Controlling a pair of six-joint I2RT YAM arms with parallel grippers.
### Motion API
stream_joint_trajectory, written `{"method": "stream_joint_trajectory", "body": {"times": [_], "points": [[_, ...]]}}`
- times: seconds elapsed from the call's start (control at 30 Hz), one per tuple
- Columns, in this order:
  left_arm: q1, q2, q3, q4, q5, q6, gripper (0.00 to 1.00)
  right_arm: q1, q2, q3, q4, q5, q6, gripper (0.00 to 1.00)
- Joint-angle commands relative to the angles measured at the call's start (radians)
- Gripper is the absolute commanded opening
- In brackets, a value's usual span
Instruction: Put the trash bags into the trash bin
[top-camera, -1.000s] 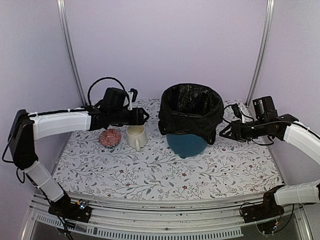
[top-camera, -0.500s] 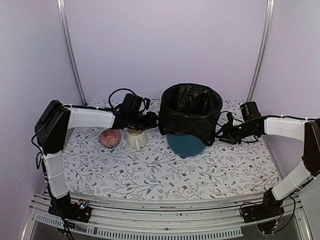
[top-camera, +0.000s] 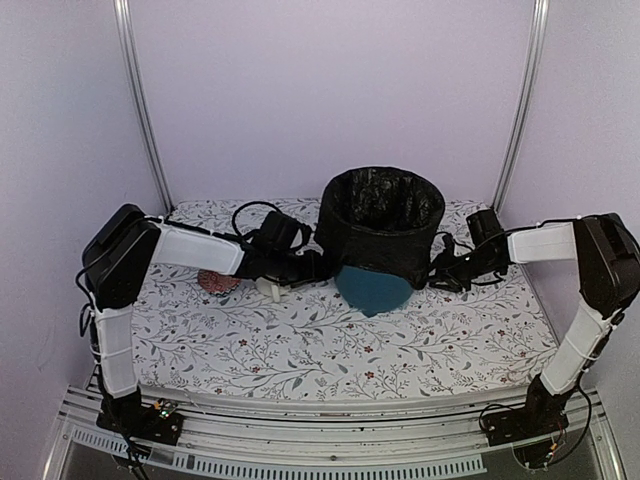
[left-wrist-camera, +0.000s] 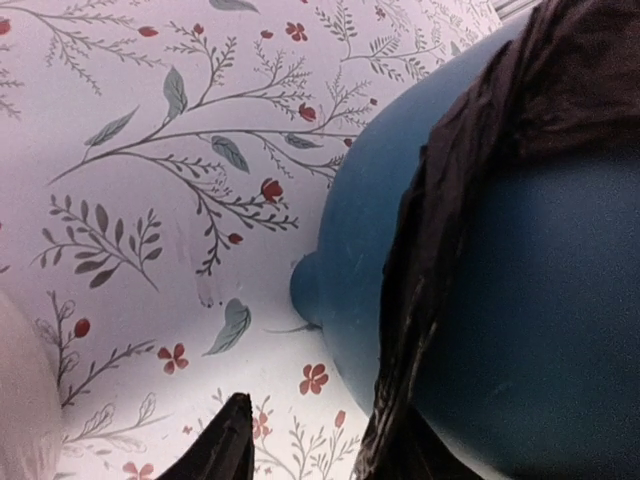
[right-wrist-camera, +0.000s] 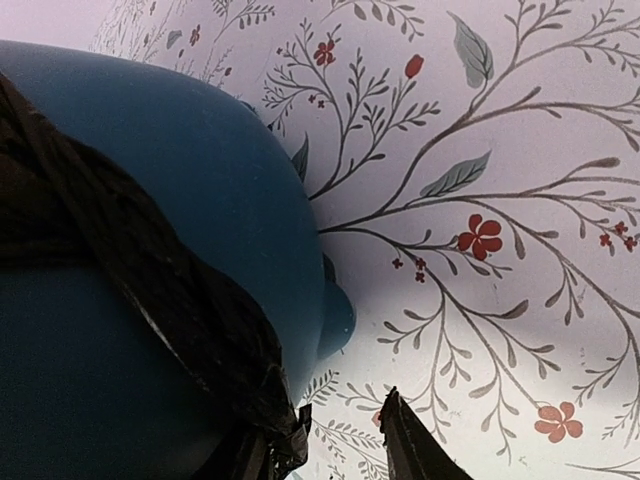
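Note:
The teal trash bin (top-camera: 372, 288) stands at the table's back centre. The glossy black trash bag (top-camera: 380, 215) lines it, folded over the rim and hanging down the outside. My left gripper (top-camera: 316, 266) is low at the bin's left side. In the left wrist view it (left-wrist-camera: 310, 460) is open, with the bag's hanging edge (left-wrist-camera: 420, 300) against the bin wall (left-wrist-camera: 540, 300) at its right jaw. My right gripper (top-camera: 438, 274) is low at the bin's right side. In the right wrist view it (right-wrist-camera: 325, 460) is open, with the bag's hem (right-wrist-camera: 280, 425) by its left jaw and the bin (right-wrist-camera: 200, 180) beside it.
A cream mug (top-camera: 268, 288) stands left of the bin, mostly hidden by my left arm, and shows at the left wrist view's lower left (left-wrist-camera: 20, 400). A pink patterned object (top-camera: 213, 282) lies further left. The floral tablecloth (top-camera: 330, 350) covers the table.
My left gripper has moved right and down, from over the mug to the bin's lower left side. My right gripper has moved left and down to the bin's lower right side.

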Motion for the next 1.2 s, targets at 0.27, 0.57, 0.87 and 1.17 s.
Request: {"method": "stream_joint_trajectory", "body": {"times": [0.27,0.57,0.87,1.17], "points": [[0.085,-0.37,-0.204,0.119,-0.051,-0.045,0.53,-0.125,-0.288,0.049,-0.156,0.026,0.018,0.39],[0.185,-0.616,-0.187,-0.051,-0.141,0.081,0.57,-0.161,-0.369,0.357,-0.32,0.078,-0.057,0.47],[0.207,-0.68,0.159,-0.434,-0.353,0.557,0.97,-0.133,-0.471,0.464,-0.271,0.164,-0.338,0.66],[0.207,-0.776,0.076,-0.38,-0.444,0.703,0.97,-0.131,-0.591,0.345,-0.108,0.249,-0.331,0.65]]}}
